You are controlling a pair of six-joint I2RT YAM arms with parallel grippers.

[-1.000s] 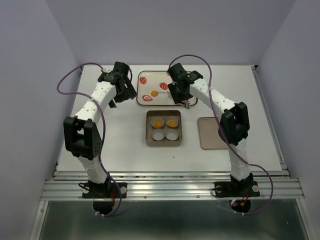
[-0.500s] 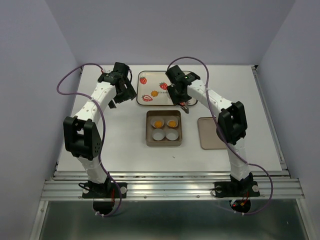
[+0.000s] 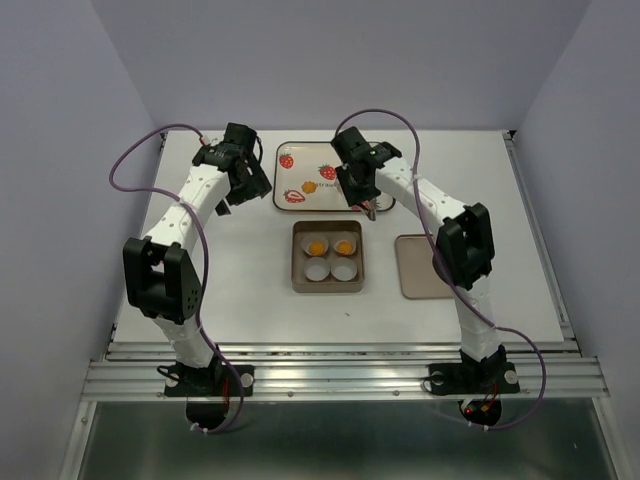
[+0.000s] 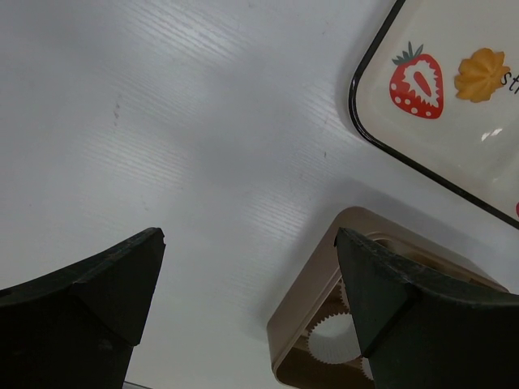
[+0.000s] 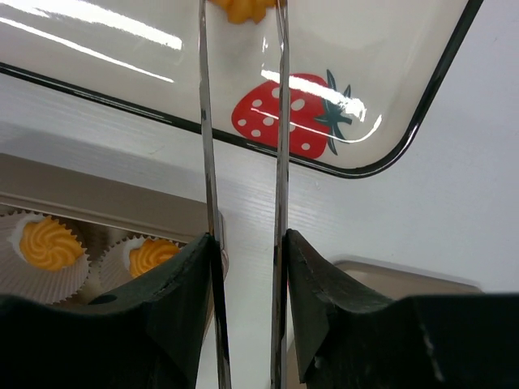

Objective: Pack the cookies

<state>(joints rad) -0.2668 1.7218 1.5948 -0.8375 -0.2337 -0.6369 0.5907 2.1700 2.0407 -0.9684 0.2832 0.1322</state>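
Note:
Two cookies [image 3: 316,245] sit in white paper cups in the back row of the tan box [image 3: 298,258]; both show in the right wrist view [image 5: 50,243]. A third cookie [image 3: 309,186] lies on the strawberry-printed tray [image 3: 340,146], and the left wrist view shows this cookie [image 4: 482,73] too. My right gripper [image 5: 247,243] is shut on metal tongs [image 5: 280,162]. The tong tips pinch another cookie [image 5: 243,8] at the tray's near right corner. My left gripper [image 4: 247,243] hangs open over bare table left of the box, holding nothing.
The box's front two paper cups [image 3: 343,270] hold nothing. A tan lid [image 3: 415,266] lies flat to the right of the box. The tray's black rim [image 5: 422,105] runs just behind the box. Purple cables loop above both arms.
The right gripper has squeezed the tongs narrower, closing their tips on the cookie, and shifted slightly. The left arm has barely moved and stays open.

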